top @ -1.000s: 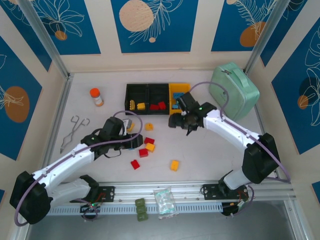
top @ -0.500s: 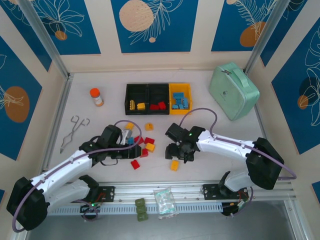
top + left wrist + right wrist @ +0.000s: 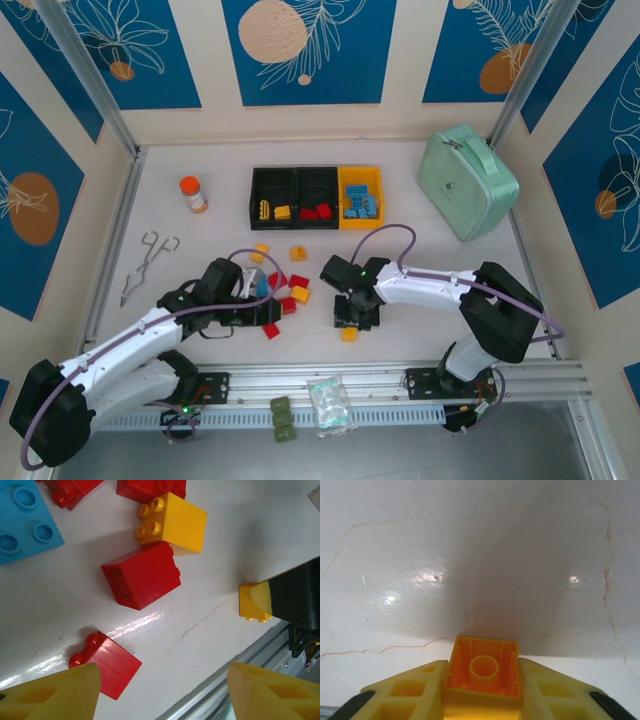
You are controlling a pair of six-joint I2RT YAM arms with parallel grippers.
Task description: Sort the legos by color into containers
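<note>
My right gripper (image 3: 350,320) is down near the table's front and shut on a yellow lego (image 3: 484,672), whose hollow underside shows between the yellow fingers (image 3: 405,695). My left gripper (image 3: 162,695) hangs open over loose legos, with nothing between its fingers: a flat red one (image 3: 107,662) by the left finger, a red block (image 3: 141,575), a yellow one (image 3: 173,522) and a blue one (image 3: 25,522). The containers stand at the back: one black bin (image 3: 256,190) with yellow legos, a second black bin (image 3: 317,172) with red ones, and a yellow bin (image 3: 360,171) with blue ones.
A mint-green case (image 3: 467,180) stands at the back right. An orange-capped bottle (image 3: 193,194) and metal tongs (image 3: 147,262) are on the left. Olive blocks (image 3: 282,418) and a clear bag (image 3: 330,405) lie on the front rail. More loose legos (image 3: 298,253) sit mid-table.
My right arm swung from the bins down to the near table and closed on the yellow lego. My left arm shifted slightly nearer, its jaws unchanged.
</note>
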